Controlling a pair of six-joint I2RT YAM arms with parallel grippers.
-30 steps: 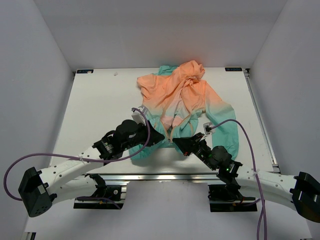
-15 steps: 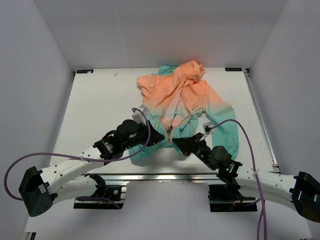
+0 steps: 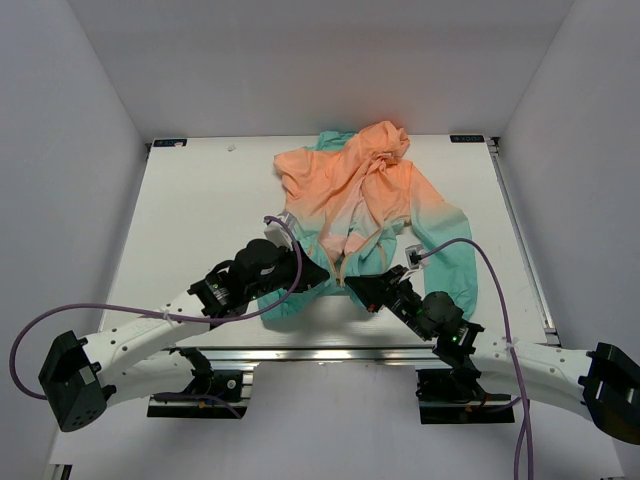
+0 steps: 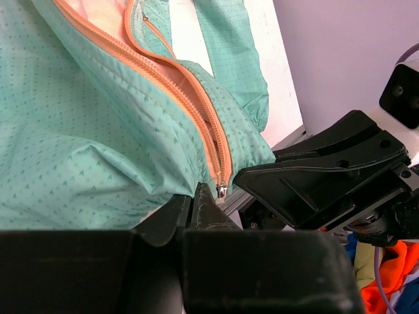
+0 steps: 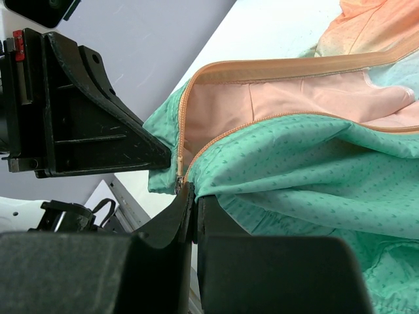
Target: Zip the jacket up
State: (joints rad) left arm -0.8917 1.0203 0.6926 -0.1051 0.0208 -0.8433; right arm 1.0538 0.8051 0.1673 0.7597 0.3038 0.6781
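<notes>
Jacket (image 3: 370, 200) is thin, crinkly stuff with a tiny dotted print. It's orange at the far hood end, fading to teal at the near hem, and lies rumpled on the white table (image 3: 200, 200), a bit right of centre. The orange zipper (image 4: 211, 134) gapes open, its toothed tape curving down to the hem. Both my arms lie low, angled inward toward that hem. Left gripper (image 4: 196, 196) is pinched closed on teal fabric just left of the zipper. Right gripper (image 5: 191, 196) is clamped tight on the hem at the zipper's bottom end.

jacket (image 3: 362, 205) orange-to-teal, lies crumpled on table, front open, zipper (image 4: 213, 140) unzipped at hem.
</notes>
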